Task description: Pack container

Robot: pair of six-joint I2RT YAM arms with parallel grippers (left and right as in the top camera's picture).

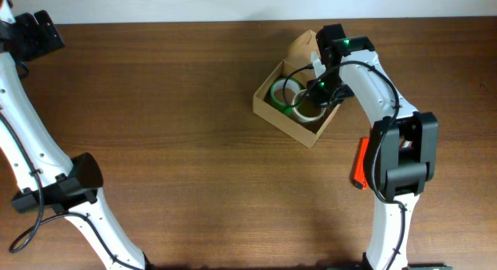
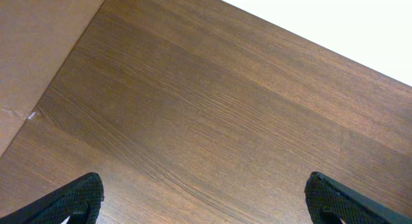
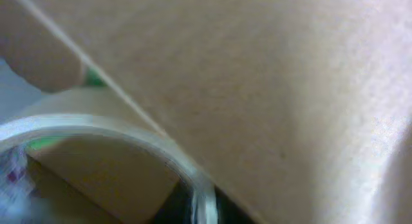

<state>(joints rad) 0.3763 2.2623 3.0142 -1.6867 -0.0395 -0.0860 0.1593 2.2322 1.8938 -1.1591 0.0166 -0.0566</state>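
Tape roll [image 3: 96,124] sits right against your right wrist lens, with tan cardboard behind it. Your right gripper [image 1: 317,88] is down inside the container [image 1: 283,124], upper centre-right of the overhead frame, and I can't tell whether it's gripping. Your left gripper [image 2: 206,199] is spread wide over bare table [image 2: 193,89] at far upper left, well apart.
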